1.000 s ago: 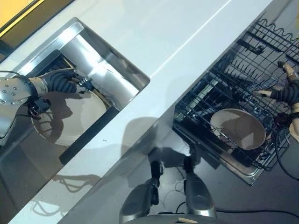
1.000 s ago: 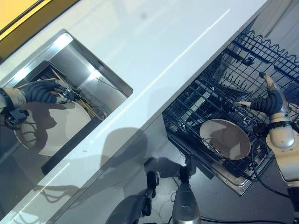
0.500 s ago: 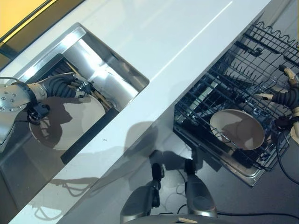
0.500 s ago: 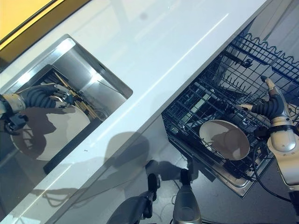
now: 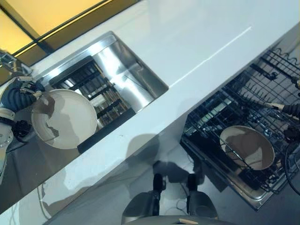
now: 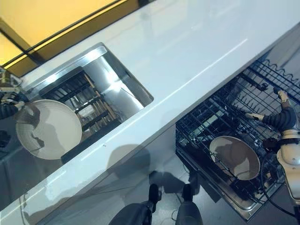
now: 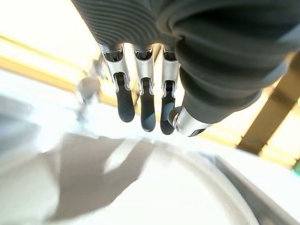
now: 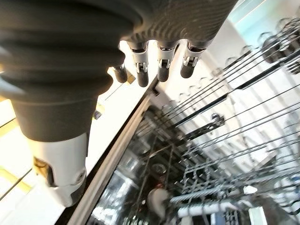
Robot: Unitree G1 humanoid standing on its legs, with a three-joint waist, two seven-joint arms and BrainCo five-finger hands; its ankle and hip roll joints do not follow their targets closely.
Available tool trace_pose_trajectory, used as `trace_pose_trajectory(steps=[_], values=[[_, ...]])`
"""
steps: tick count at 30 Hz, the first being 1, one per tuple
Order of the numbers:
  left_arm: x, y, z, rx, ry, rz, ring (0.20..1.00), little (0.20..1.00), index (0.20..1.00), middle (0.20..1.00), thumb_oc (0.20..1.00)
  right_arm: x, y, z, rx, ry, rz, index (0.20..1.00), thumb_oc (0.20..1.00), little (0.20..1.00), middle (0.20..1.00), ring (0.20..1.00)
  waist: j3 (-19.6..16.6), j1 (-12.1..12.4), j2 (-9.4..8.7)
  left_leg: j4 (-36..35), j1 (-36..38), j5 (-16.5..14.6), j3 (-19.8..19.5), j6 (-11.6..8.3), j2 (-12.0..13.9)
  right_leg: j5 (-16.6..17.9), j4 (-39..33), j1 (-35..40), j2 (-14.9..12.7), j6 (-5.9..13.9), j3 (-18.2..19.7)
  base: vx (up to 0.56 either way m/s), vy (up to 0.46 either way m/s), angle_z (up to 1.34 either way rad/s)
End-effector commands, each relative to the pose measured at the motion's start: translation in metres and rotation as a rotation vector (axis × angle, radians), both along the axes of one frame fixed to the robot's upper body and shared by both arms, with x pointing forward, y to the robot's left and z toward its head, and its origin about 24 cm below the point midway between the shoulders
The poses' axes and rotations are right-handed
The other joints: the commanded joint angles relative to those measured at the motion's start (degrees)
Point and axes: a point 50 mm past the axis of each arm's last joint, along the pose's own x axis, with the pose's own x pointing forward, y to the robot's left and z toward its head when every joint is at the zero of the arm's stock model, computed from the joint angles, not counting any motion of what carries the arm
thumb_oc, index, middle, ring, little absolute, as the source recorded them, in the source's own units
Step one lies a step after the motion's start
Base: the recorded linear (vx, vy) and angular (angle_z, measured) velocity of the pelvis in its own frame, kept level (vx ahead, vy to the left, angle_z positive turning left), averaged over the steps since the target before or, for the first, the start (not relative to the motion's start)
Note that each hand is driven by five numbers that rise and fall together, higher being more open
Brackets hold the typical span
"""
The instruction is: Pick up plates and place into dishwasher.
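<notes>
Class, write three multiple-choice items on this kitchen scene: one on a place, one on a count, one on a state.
1. Where is the plate beside the left hand?
A. over the sink
B. on the floor
C. on the counter

2. How many plates are in view?
A. one
B. two
C. four

3. How is the dishwasher rack?
A. pushed in
B. pulled out
C. stacked full

Answers:
1 A, it hangs above the basin.
2 B, the second plate sits in the rack.
3 B, it stands out past the counter edge, near the right hand.

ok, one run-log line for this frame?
left hand: at rim of plate over sink, grip unclear | right hand: fingers straight, over dishwasher rack | second plate: in rack
</notes>
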Motion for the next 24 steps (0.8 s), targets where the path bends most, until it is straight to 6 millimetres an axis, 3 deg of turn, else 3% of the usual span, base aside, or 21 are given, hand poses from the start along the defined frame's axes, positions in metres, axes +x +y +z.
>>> trace_pose_trajectory(steps=[1, 5, 10, 18, 19, 20, 22, 24], values=[[-0.018, 0.007, 0.043, 0.142, -0.271, 0.078, 0.2, 0.2, 0.2, 0.2, 0.2, -0.004, 0.011, 0.014, -0.062, -0.078, 0.041, 1.0, 1.0, 1.0, 1.0, 1.0, -4.2, 0.0, -4.14, 2.4, -0.5, -1.4, 0.4, -1.55, 1.1, -1.3, 2.8, 0.4, -3.0, 2.21, 2.2, 0.05, 0.002, 0.03], [-0.024, 0.006, 0.042, 0.137, -0.38, 0.106, 0.2, 0.2, 0.2, 0.2, 0.2, -0.005, 0.013, 0.009, -0.053, -0.07, 0.04, 1.0, 1.0, 1.0, 1.0, 1.0, -5.0, -0.2, -4.31, 2.0, 0.1, -1.6, 0.4, -1.61, 1.2, -1.7, 3.2, 0.3, -2.9, 2.26, 2.5, 0.04, 0.001, 0.03], [-0.023, 0.003, 0.038, 0.134, -0.386, 0.105, 0.2, 0.2, 0.2, 0.2, 0.2, -0.004, 0.016, 0.007, -0.05, -0.065, 0.046, 1.0, 1.0, 1.0, 1.0, 1.0, -5.5, -0.6, -4.3, 1.6, 0.7, -1.6, 0.6, -1.69, 1.4, -1.8, 3.6, 0.2, -2.7, 2.46, 3.1, 0.03, -0.003, 0.01], [-0.016, 0.005, 0.017, 0.088, -0.202, 0.094, 0.2, 0.2, 0.2, 0.2, 0.2, -0.004, 0.018, 0.004, -0.053, -0.046, 0.047, 1.0, 1.0, 1.0, 1.0, 1.0, -5.7, -1.3, -3.65, 1.5, 1.4, -1.6, 1.0, -1.76, 1.4, -1.7, 4.0, 0.1, -3.0, 2.84, 3.6, 0.02, 0.008, -0.02], [-0.015, 0.005, 0.011, 0.072, -0.166, 0.096, 0.291, 0.291, 0.291, 0.291, 0.291, -0.005, 0.018, 0.004, -0.053, -0.046, 0.046, 1.0, 1.0, 1.0, 1.0, 1.0, -5.6, -1.4, -3.56, 1.6, 1.5, -1.6, 1.1, -1.74, 1.4, -1.7, 4.1, 0.1, -3.0, 2.92, 3.7, 0.0, 0.0, 0.0], [-0.015, 0.006, 0.008, 0.055, -0.143, 0.1, 0.451, 0.451, 0.451, 0.451, 0.451, -0.005, 0.018, 0.004, -0.055, -0.045, 0.046, 1.0, 1.0, 1.0, 1.0, 1.0, -5.5, -1.4, -3.51, 1.7, 1.5, -1.6, 1.1, -1.7, 1.4, -1.7, 4.2, 0.1, -2.9, 2.93, 3.7, 0.0, 0.0, 0.0], [-0.013, 0.008, 0.002, 0.041, -0.088, 0.102, 1.0, 1.0, 1.0, 1.0, 1.0, -0.005, 0.018, 0.005, -0.06, -0.046, 0.046, 1.0, 1.0, 1.0, 1.0, 1.0, -5.2, -1.5, -3.41, 1.7, 1.5, -1.5, 1.1, -1.68, 1.4, -1.7, 4.2, 0.2, -2.9, 2.95, 3.7, 0.0, 0.0, 0.0], [-0.011, 0.009, -0.004, 0.036, -0.029, 0.102, 1.0, 1.0, 1.0, 1.0, 1.0, -0.005, 0.018, 0.006, -0.062, -0.049, 0.05, 1.0, 1.0, 1.0, 1.0, 1.0, -5.1, -1.6, -3.41, 1.8, 1.5, -1.4, 1.1, -1.67, 1.5, -1.7, 4.3, 0.2, -2.8, 2.9, 3.7, 0.0, 0.0, 0.0]])
